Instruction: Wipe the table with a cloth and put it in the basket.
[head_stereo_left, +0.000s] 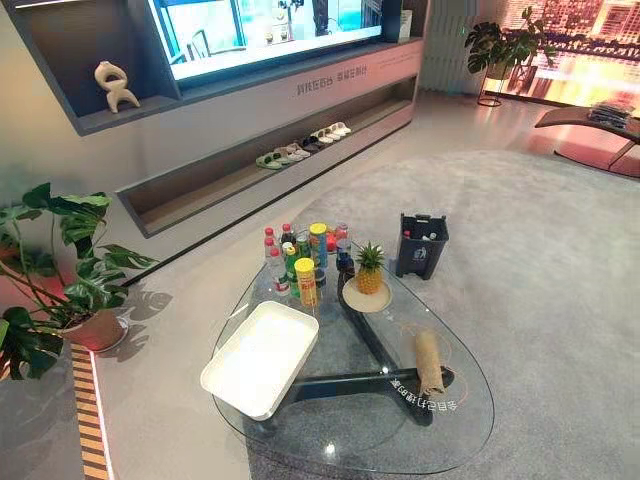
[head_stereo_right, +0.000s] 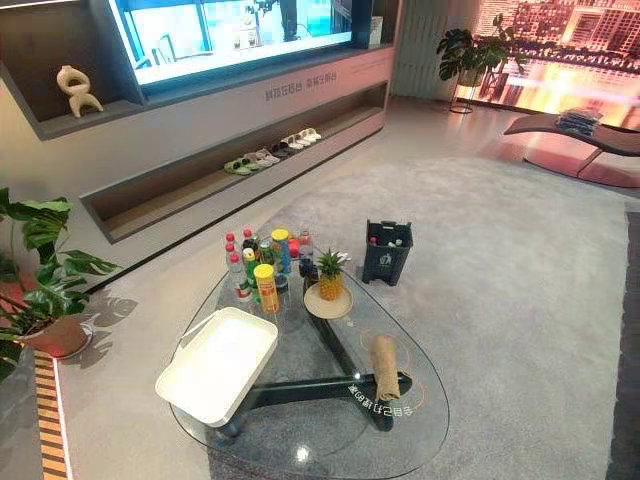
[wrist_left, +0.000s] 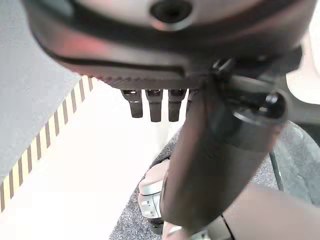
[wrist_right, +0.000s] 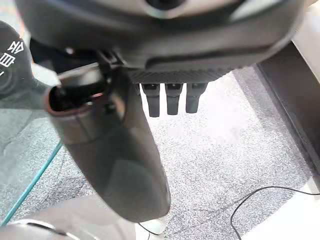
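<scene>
- Your rolled tan cloth (head_stereo_left: 430, 362) lay on the glass bench (head_stereo_left: 370, 445), at its near right, touching nothing else.
- Your white basket (head_stereo_left: 215, 385) sat at the bench's left edge, well apart from the cloth, with nothing inside.
- At the far end you had a cluster of bottles (head_stereo_left: 300, 262), and just right of them a pineapple (head_stereo_left: 370, 270) upright on a small plate (head_stereo_left: 352, 300).
- A dark bin (head_stereo_left: 421, 244) stood on the carpet beyond the bench.
- Your left robot hand (wrist_left: 210, 160) hung released, fingers (wrist_left: 154, 105) straight, holding nothing.
- Your right robot hand (wrist_right: 115, 145) was likewise released, fingers (wrist_right: 172, 100) straight over the carpet.
</scene>
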